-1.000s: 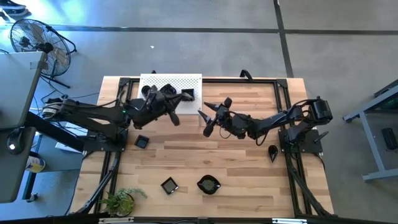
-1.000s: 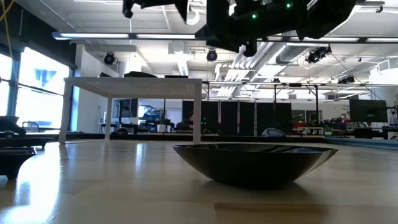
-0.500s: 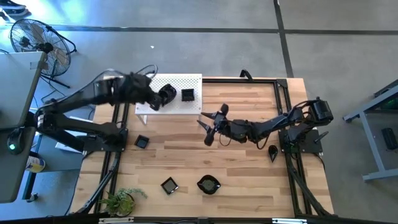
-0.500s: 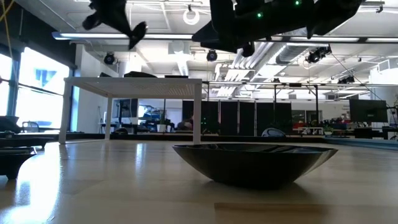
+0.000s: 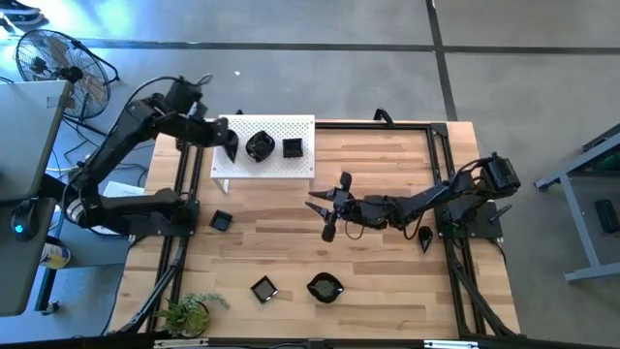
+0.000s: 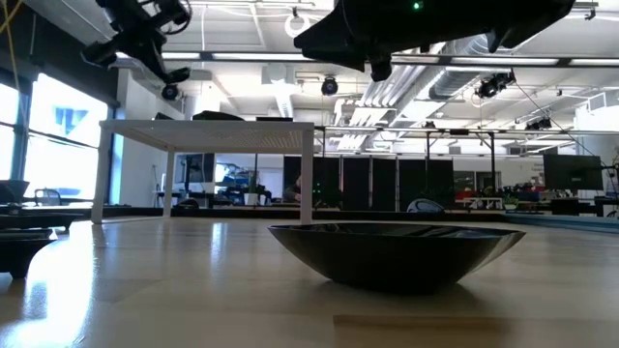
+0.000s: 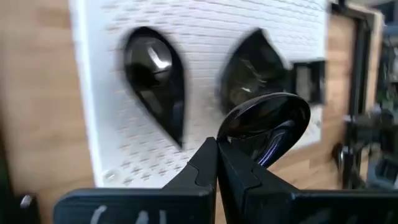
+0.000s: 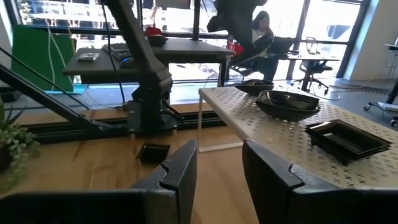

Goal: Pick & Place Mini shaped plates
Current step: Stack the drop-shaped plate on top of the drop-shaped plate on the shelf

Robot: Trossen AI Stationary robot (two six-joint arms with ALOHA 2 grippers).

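Note:
My left gripper (image 7: 216,144) is shut on a glossy black rounded plate (image 7: 264,121), above the left part of the white perforated board (image 5: 276,124). It also shows in the high view (image 5: 229,141) and the low view (image 6: 135,39). A teardrop plate (image 7: 155,87), a wavy plate (image 7: 252,71) and a square plate (image 5: 292,147) lie on the board. My right gripper (image 5: 327,208) is open and empty above the table's middle; it also shows in its own wrist view (image 8: 217,168). My left gripper pinches the rounded plate's rim (image 7: 225,134) between its two fingertips (image 7: 205,155), at one point of the edge. The plate sticks out beyond the fingers, lifted clear of the board and tilted.
On the wooden table lie a square plate (image 5: 221,221), another square plate (image 5: 263,288), a wavy plate (image 5: 325,287) that looms large in the low view (image 6: 397,251), and a teardrop plate (image 5: 424,236). A small plant (image 5: 189,312) stands at the near left. A person (image 8: 261,25) sits in the room beyond.
My left arm has come down and swung toward the table's far left, carrying its gripper from the board's near edge to over the board's left part. My right gripper has gone a little toward the table's near edge, still open.

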